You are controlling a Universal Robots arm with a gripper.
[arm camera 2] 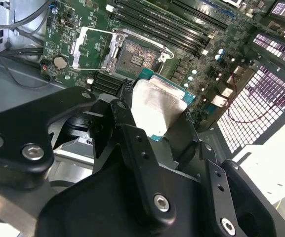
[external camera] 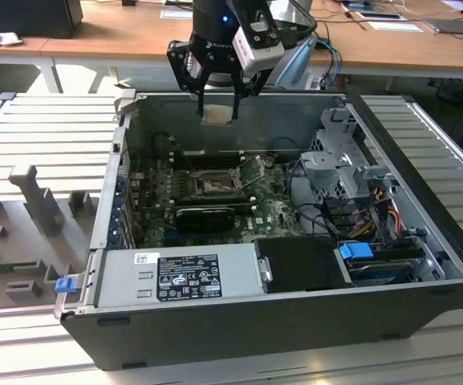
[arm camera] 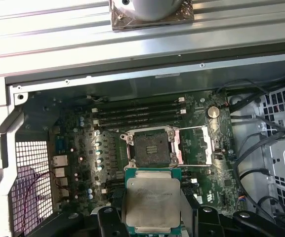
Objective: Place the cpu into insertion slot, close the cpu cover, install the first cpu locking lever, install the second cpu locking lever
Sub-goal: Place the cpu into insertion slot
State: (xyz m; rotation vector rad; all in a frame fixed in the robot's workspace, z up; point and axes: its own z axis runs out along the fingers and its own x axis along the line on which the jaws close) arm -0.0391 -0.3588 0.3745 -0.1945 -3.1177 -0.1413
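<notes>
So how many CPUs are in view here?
1: the cpu, held in the pincer over the open case. The insertion slot is empty, so none sits hidden there.

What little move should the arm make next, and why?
Probably ease the cpu down toward the insertion slot, correcting its alignment on the way. In the exterior view the tool grips the chip up at the case's rim, well above the board, and in the first wrist view the slot lies bare and empty.
</notes>
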